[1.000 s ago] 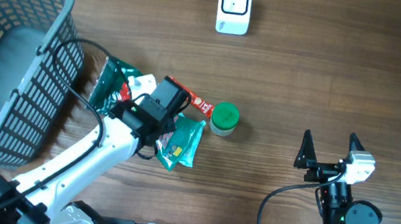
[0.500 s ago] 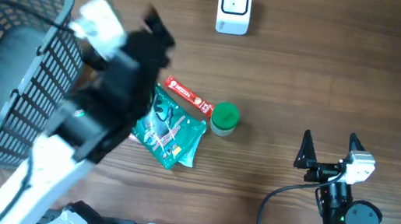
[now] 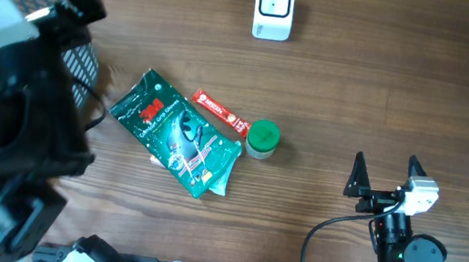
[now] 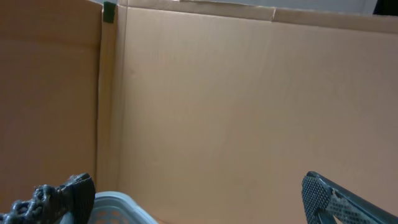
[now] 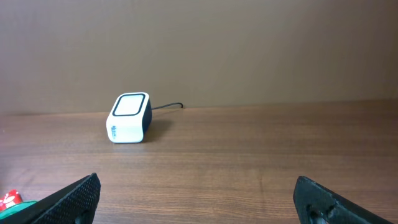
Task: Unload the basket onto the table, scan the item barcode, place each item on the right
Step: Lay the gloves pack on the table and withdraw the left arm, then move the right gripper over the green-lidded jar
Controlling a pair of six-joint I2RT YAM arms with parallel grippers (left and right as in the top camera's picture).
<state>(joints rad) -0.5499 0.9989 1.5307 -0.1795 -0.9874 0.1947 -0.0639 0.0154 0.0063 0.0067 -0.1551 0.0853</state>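
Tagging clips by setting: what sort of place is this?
Probably a mock shop checkout: a corded barcode scanner on the wooden table, a grey plastic shopping basket, and packaged goods such as a green pouch and a red sachet.

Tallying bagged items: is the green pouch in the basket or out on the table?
Out. The green pouch lies flat on the table, clear of the basket, beside the red sachet.

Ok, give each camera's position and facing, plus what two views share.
Overhead: above the wooden table, looking straight down; left arm at left, open right gripper low right.
Left wrist: raised, facing a brown cardboard wall; open left gripper, fingertips in bottom corners.
Right wrist: low over the table, facing the white box-shaped scanner; own fingertips below.
Shared: overhead and right wrist both show the scanner.
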